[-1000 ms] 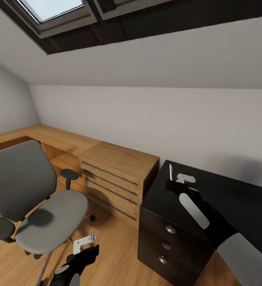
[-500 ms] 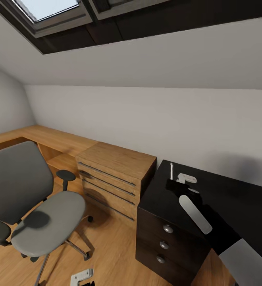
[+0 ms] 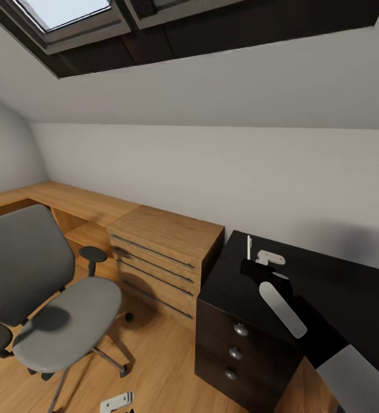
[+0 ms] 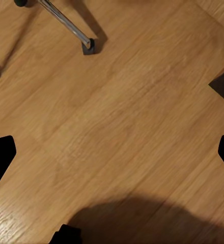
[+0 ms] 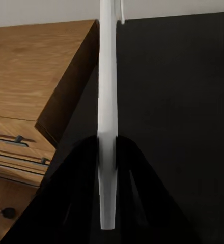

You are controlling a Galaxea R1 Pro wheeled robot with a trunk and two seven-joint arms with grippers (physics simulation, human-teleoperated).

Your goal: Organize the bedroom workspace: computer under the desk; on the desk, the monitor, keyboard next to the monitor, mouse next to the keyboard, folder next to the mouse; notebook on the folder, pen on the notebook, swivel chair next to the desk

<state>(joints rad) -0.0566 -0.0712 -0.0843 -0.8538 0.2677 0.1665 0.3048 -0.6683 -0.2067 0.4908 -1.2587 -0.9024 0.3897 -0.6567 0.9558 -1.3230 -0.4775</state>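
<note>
Pen step in hand, I'd say. My right tool (image 5: 108, 147) is clamped on the pen (image 5: 107, 96), held upright over a black cabinet top (image 3: 339, 287). Left tool (image 4: 112, 152) is spread wide, empty, above the floor (image 4: 122, 127). Chair (image 3: 46, 298) seat is bare. Next: find the notebook and lay the pen flat on it.

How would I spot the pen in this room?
Find the black drawer cabinet right of the light-wood cabinet. Above its top, the right tool grips the pen: a thin whitish stick, the pale sliver against all that black.
</note>
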